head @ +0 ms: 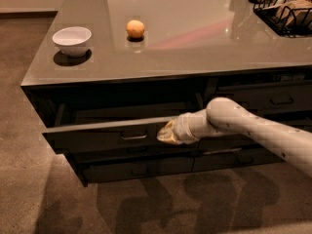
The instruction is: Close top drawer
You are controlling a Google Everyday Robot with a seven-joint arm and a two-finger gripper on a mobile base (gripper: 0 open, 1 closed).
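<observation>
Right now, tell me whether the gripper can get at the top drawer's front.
Probably yes: the gripper sits at the top drawer front, just right of its handle, with nothing between them.

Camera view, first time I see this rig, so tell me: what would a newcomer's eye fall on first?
The pale arm reaches in from the right, its gripper against the dark front of the top drawer, just right of its handle; the drawer stands partly open. On the countertop above sit a white bowl at the left, an orange round fruit beside it, and a wire basket at the far right.
</observation>
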